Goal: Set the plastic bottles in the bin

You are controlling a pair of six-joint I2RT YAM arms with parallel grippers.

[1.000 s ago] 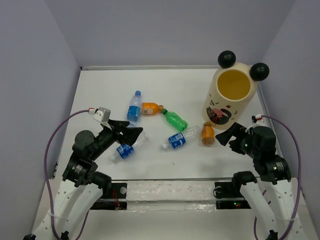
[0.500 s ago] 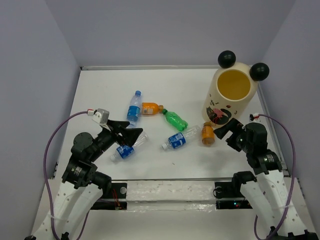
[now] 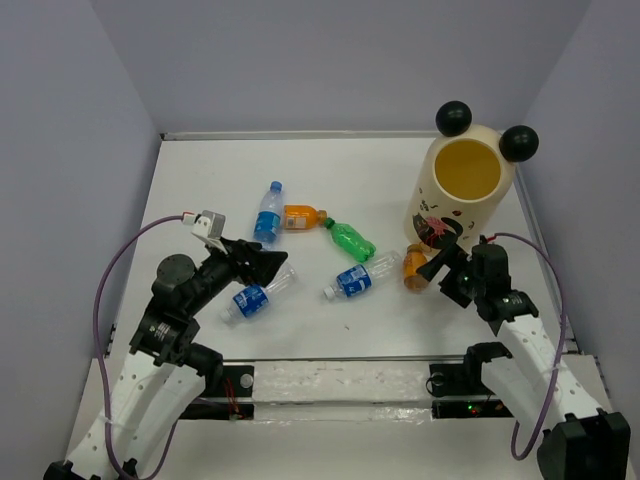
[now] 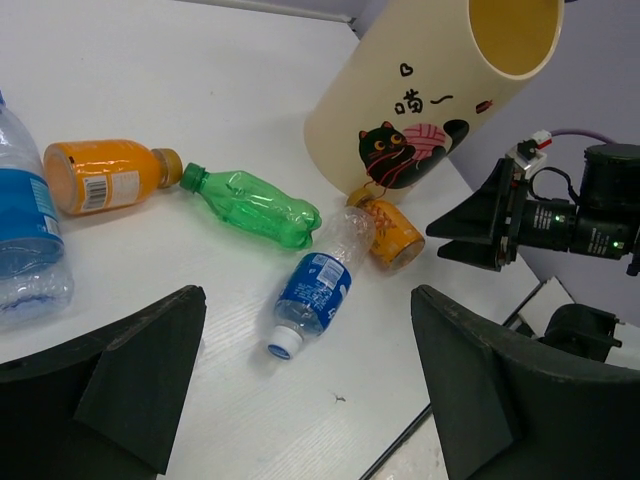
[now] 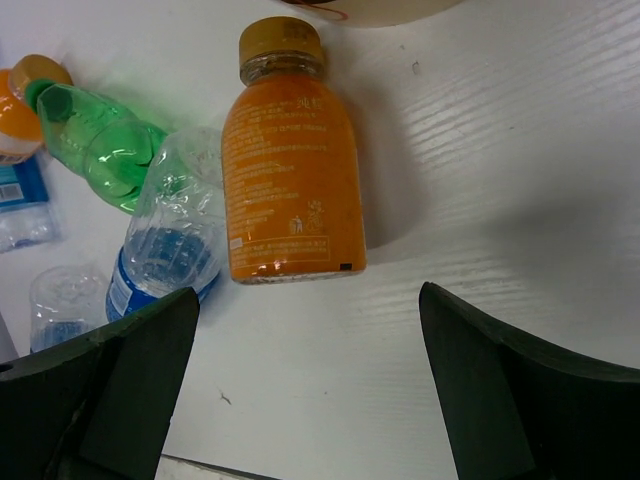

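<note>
The cream bin [image 3: 466,190] with two black ears stands at the back right, upright and open-topped. Six bottles lie on the table: a clear one [image 3: 268,212], an orange one [image 3: 301,217], a green one [image 3: 350,240], a clear one [image 3: 356,278], an orange one [image 3: 415,268] at the bin's foot, and a clear one [image 3: 255,295] partly under my left gripper [image 3: 270,268]. The left gripper [image 4: 310,400] is open and empty. My right gripper [image 3: 440,270] is open and empty, just short of the orange bottle [image 5: 290,170], whose base faces it.
White table with grey walls on three sides. The bin's base edge [image 5: 370,10] sits just beyond the orange bottle's cap. The green bottle [image 5: 100,145] and a clear bottle [image 5: 175,240] lie close to its left. The table's front edge runs near both arm bases.
My right gripper has moved left and forward, closer to the orange bottle by the bin. My left gripper has shifted slightly. No bottle has moved.
</note>
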